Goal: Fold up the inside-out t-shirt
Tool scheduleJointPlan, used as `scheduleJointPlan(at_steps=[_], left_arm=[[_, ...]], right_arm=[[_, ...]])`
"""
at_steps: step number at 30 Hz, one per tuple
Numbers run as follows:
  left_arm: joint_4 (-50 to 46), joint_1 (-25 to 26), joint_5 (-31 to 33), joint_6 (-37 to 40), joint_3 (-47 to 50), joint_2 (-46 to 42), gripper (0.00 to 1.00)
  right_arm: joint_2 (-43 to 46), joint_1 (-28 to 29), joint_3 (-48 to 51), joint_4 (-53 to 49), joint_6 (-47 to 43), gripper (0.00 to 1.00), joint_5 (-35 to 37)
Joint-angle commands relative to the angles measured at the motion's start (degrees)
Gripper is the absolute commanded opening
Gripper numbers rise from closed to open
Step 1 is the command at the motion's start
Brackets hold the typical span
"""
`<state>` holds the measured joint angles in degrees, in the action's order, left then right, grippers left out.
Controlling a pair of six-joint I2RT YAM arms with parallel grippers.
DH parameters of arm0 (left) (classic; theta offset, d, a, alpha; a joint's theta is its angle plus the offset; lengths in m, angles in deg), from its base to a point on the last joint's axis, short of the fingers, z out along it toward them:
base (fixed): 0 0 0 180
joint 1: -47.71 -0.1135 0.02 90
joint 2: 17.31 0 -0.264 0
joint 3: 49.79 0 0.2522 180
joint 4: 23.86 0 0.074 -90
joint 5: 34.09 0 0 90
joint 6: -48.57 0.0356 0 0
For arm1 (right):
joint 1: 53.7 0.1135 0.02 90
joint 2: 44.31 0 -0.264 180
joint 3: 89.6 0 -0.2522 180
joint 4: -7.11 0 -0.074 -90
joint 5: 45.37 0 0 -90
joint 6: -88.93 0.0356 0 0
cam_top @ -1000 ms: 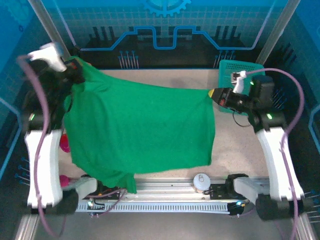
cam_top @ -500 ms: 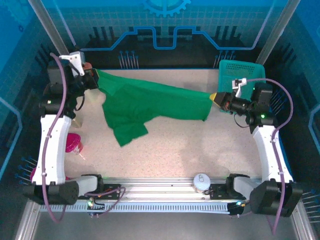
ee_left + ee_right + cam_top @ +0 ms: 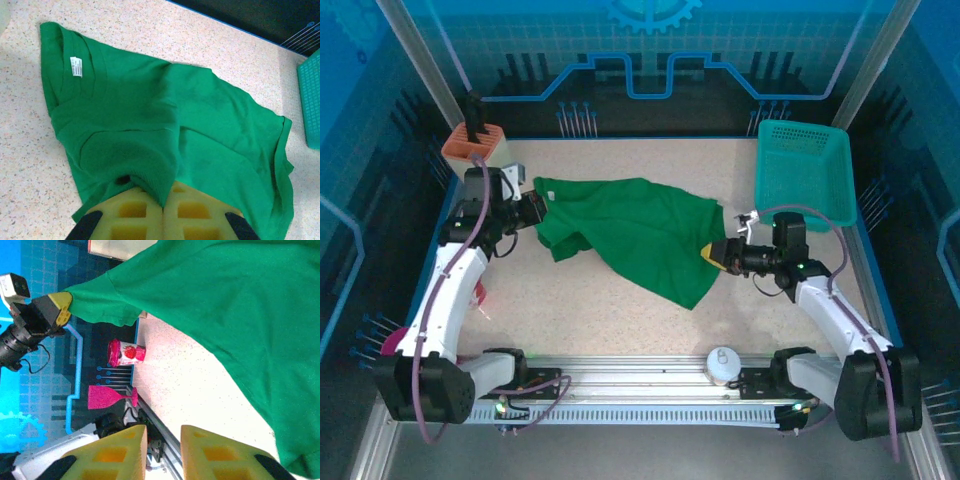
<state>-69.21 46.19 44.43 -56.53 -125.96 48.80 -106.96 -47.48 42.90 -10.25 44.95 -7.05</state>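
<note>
The green t-shirt (image 3: 640,232) lies rumpled on the table's middle, its white neck label (image 3: 75,66) facing up near the collar. My left gripper (image 3: 534,212) sits at the shirt's left end, its yellow pads (image 3: 145,215) pressed together with a fold of green cloth pinched between them. My right gripper (image 3: 713,253) hovers above the table at the shirt's right edge. In the right wrist view its fingers (image 3: 112,452) stand apart with bare table between them, and the shirt (image 3: 240,305) hangs beyond them, its far corner still in the left gripper (image 3: 57,310).
A teal mesh basket (image 3: 805,170) stands at the back right. An orange holder (image 3: 475,145) sits at the back left corner. A pink cup (image 3: 126,352) and a pink glass (image 3: 107,396) are near the left arm. A white round cap (image 3: 722,362) lies on the front rail.
Both arms came down and inward, and the shirt went from stretched in the air to lying bunched on the table. The right gripper let go of its corner.
</note>
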Motion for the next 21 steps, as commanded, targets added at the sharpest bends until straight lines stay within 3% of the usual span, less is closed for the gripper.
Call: scheduleJointPlan(at_steps=[1, 3, 7, 9, 16, 21], left_arm=[[1.8, 0.2, -0.9, -0.7, -0.4, -1.8, 0.00], [2.0, 0.3, -0.9, -0.8, -0.4, -1.8, 0.00], [1.4, 0.2, 0.6, -0.3, 0.3, -2.3, 0.00], [1.2, 0.2, 1.4, 0.2, 1.2, -2.8, 0.00], [2.3, 0.2, 3.6, 0.3, 5.0, -5.3, 0.00], [1.9, 0.2, 4.1, 0.4, 5.5, -5.6, 0.00]], right_arm=[[-2.8, 1.2, -0.1, 8.0, 2.5, 0.29, -0.7], [-3.5, 1.2, -1.0, 3.4, -0.7, 0.31, 1.6], [-2.9, 3.6, -5.8, -19.8, -16.0, 0.36, 17.1], [-2.2, 6.2, -4.7, -24.4, -18.2, 0.37, 22.9], [1.2, 19.3, 7.1, -16.8, -16.4, 0.42, 30.1], [-1.7, 25.5, 10.5, -7.4, -17.8, 0.47, 35.5]])
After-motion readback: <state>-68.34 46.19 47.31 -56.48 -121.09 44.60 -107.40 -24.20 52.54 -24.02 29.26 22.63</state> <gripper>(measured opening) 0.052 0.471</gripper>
